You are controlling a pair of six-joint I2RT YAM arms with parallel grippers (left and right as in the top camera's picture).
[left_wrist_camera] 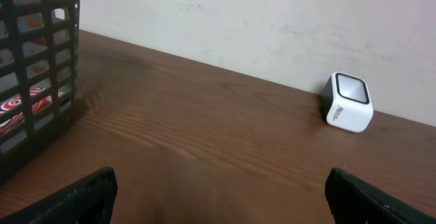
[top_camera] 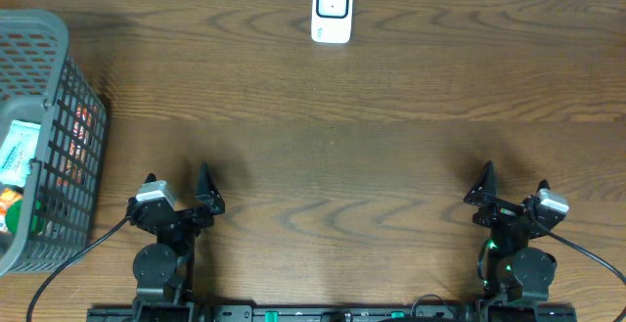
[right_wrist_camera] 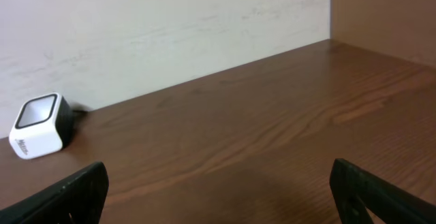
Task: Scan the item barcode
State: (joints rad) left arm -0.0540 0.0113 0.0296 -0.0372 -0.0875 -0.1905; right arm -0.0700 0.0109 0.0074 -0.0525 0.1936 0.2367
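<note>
A brown wooden table (top_camera: pixel 333 116) holds just a few things. At the far edge, in the middle, sits a small white scanner (top_camera: pixel 332 10) with a dark window on its face. It stands close to the pale wall (left_wrist_camera: pixel 272 20).

On the left side is a gray basket (top_camera: pixel 86 156) with open bars. Inside it lie some packets (top_camera: pixel 20 154). One is white and blue, and others show red and orange through the bars. None of them has been taken out.

The left gripper (top_camera: pixel 176 179) sits at the near edge, just beside the basket. Its two black fingers (left_wrist_camera: pixel 88 197) are spread wide, and nothing is between them. The right gripper (top_camera: pixel 514 181) sits at the near edge on the other side, well apart from the basket. Its fingers (right_wrist_camera: pixel 68 197) are spread wide too, with nothing held. Both grippers point toward the scanner, which is far from them.
</note>
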